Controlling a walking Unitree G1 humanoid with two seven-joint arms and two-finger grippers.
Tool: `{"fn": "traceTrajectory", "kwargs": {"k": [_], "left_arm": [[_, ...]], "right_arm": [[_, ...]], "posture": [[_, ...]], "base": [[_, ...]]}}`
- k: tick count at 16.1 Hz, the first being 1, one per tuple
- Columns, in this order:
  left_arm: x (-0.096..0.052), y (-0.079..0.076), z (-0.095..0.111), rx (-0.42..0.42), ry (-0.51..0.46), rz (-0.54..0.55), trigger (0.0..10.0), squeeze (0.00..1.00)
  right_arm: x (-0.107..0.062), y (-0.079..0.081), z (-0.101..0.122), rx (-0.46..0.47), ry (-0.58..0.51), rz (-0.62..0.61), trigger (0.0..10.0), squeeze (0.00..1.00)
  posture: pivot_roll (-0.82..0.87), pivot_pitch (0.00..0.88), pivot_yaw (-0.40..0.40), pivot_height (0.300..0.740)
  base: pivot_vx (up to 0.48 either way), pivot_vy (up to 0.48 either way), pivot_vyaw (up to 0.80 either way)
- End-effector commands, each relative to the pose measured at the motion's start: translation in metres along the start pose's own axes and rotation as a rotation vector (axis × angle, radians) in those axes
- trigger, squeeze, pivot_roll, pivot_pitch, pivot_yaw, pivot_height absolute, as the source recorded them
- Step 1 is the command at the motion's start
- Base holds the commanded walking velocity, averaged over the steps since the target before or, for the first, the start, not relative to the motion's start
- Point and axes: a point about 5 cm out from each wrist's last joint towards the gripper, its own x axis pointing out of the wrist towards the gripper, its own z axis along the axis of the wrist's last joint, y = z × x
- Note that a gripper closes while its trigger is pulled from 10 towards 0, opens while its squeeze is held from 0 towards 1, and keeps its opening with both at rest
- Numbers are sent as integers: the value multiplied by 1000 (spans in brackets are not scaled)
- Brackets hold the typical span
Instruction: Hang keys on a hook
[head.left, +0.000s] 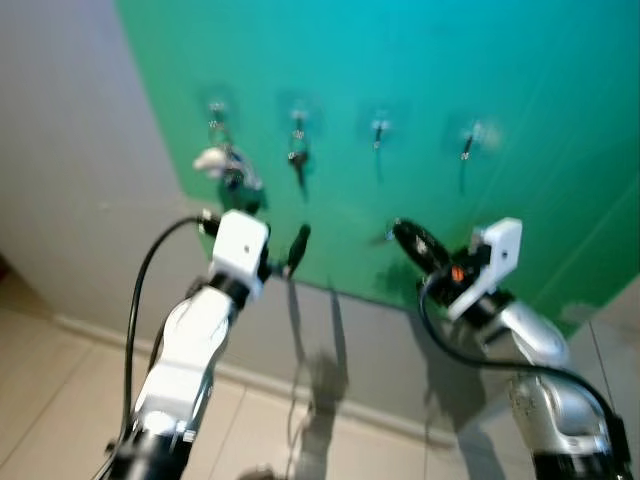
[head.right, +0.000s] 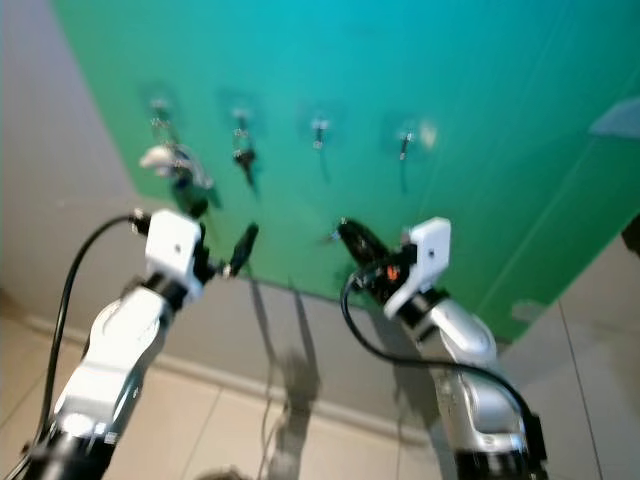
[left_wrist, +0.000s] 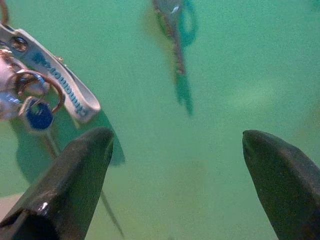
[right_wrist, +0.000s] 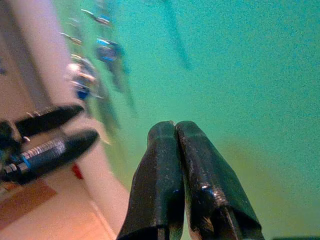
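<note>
Keys (left_wrist: 30, 95) with white lanyard, blue tag

A green wall panel (head.left: 420, 80) stands above a grey wall (head.left: 70, 180), with pale floor tiles (head.left: 60, 400) below that wall.

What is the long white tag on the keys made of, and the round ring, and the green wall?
The white tag looks like flat plastic or rubber, smooth, with blue print and a metal rivet. The ring looks like metal: thin, coppery and shiny. The green wall seems a painted or matte board, since it has an even colour with soft shadows.
</note>
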Motion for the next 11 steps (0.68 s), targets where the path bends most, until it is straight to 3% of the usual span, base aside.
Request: {"fn": "traceTrajectory", "kwargs": {"k": [1,4,7,11], "left_arm": [[2,-9,8,10,-38,-66,10000,0],[2,-4,8,10,-20,-17,10000,0],[-1,-1,5,11,6,-21,10000,0],[-1,4,3,26,41,14,10000,0]], "right_arm": [[-6,-2,5,5,2,24,10000,0],[-3,-8,10,-29,7,-16,10000,0],[2,12,12,30,5,82,10000,0],[7,9,14,18,17,41,10000,0]], "posture": [[-72,0,5,740],[-73,0,0,740],[-68,0,0,740],[-72,0,-3,740]], "base": [[0,0,0],[0,0,0],[0,0,0],[0,0,0]]}}
